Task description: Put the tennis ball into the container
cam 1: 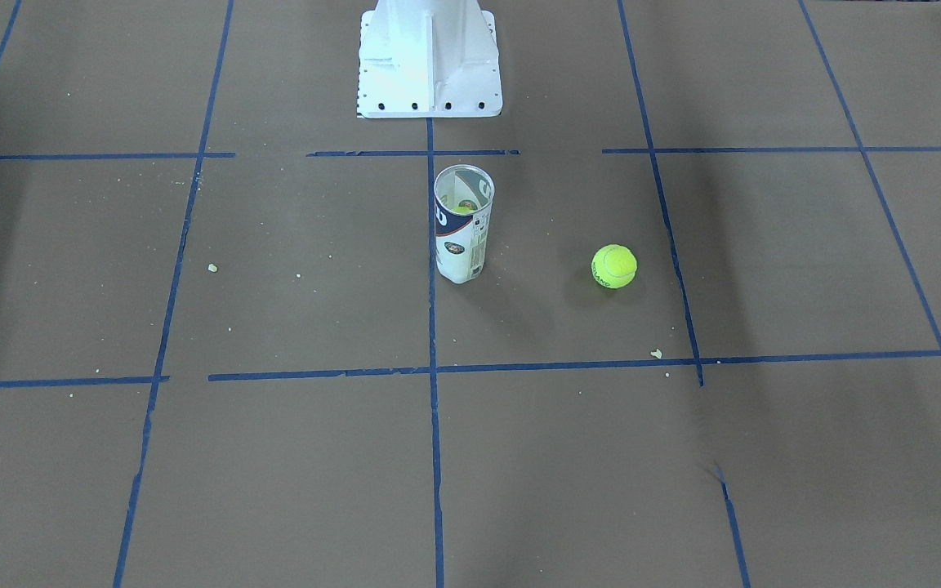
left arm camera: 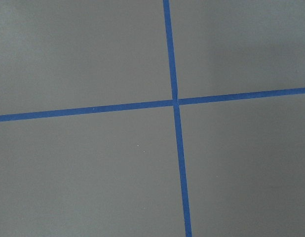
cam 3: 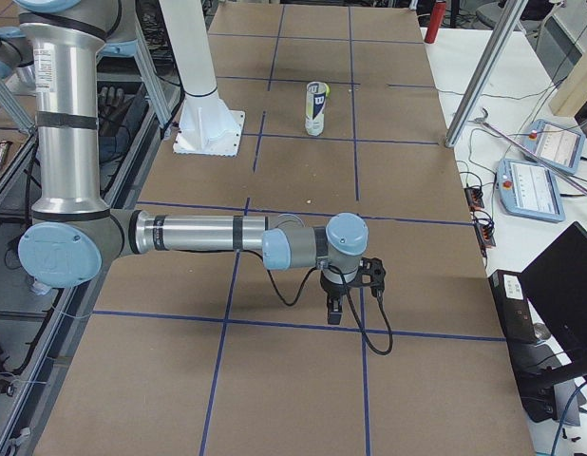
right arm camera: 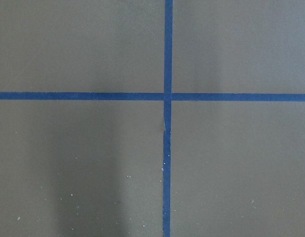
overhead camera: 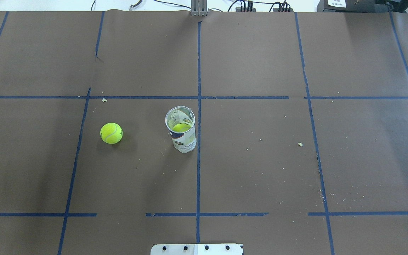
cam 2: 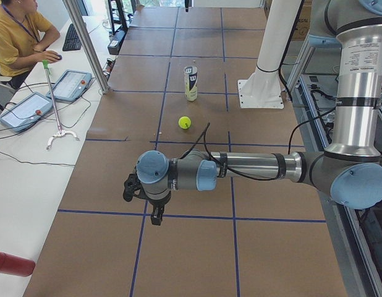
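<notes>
The bright yellow-green tennis ball (cam 1: 614, 266) (overhead camera: 111, 133) (cam 2: 185, 122) lies on the brown table cover, about a tube's height from the container. The clear tube container (cam 1: 463, 224) (overhead camera: 181, 131) (cam 2: 190, 83) (cam 3: 316, 107) stands upright and open-topped, with another yellow ball (overhead camera: 181, 127) low inside it. My left gripper (cam 2: 157, 216) hangs far from both, toward the table's left end. My right gripper (cam 3: 333, 313) hangs near the opposite end. Each shows only in a side view, so I cannot tell whether it is open or shut. Both wrist views show only taped table.
The white pedestal (cam 1: 430, 57) (cam 3: 208, 123) stands behind the tube. Blue tape lines grid the cover, and small crumbs (cam 1: 656, 354) are scattered on it. An operator (cam 2: 18, 37) sits at a side bench with tablets (cam 2: 68, 83); a red cylinder (cam 2: 12, 264) lies there.
</notes>
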{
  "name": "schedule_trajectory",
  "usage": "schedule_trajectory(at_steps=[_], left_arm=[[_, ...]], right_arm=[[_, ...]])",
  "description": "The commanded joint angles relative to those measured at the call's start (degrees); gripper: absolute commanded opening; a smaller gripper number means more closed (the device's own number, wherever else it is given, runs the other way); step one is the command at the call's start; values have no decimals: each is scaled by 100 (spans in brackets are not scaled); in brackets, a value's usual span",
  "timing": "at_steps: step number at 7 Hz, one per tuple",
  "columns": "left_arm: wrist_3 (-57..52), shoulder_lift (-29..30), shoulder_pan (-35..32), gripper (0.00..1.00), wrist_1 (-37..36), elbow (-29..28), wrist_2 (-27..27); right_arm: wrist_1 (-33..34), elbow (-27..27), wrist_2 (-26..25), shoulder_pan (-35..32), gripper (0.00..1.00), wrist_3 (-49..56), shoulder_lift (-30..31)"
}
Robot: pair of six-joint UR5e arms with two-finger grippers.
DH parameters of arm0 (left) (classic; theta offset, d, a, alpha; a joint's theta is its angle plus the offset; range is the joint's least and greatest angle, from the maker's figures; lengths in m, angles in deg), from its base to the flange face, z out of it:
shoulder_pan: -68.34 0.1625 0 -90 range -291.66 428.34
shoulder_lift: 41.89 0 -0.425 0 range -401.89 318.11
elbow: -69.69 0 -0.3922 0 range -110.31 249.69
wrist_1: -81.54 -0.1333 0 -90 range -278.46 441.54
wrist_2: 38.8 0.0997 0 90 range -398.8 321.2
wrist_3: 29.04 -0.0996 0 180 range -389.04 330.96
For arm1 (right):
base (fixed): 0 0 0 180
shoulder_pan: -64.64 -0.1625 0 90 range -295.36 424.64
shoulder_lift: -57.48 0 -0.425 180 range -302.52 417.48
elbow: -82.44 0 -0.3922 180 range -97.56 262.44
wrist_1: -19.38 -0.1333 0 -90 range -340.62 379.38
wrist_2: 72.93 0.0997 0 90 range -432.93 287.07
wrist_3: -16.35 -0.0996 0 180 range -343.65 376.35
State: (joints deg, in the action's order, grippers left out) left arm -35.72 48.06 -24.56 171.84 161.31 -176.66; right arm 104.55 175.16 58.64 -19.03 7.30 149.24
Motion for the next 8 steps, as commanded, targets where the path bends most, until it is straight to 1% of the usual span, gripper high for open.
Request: schedule_trajectory(at_steps=[1, 5, 6, 7, 8], left_arm=[[-43, -29, -8, 100, -4, 118, 4], [-61, -56, 0, 100, 75, 145, -4], [-70, -65, 61, 100, 66, 76, 4], [8, -30, 627, 100, 188, 319, -48], [731, -21, 1077, 100, 337, 704, -40]], right_arm=[[0, 0, 0, 0, 100, 0, 0], [0, 0, 0, 0, 100, 0, 0], [0, 0, 0, 0, 100, 0, 0], [0, 0, 0, 0, 100, 0, 0], [0, 0, 0, 0, 100, 0, 0]])
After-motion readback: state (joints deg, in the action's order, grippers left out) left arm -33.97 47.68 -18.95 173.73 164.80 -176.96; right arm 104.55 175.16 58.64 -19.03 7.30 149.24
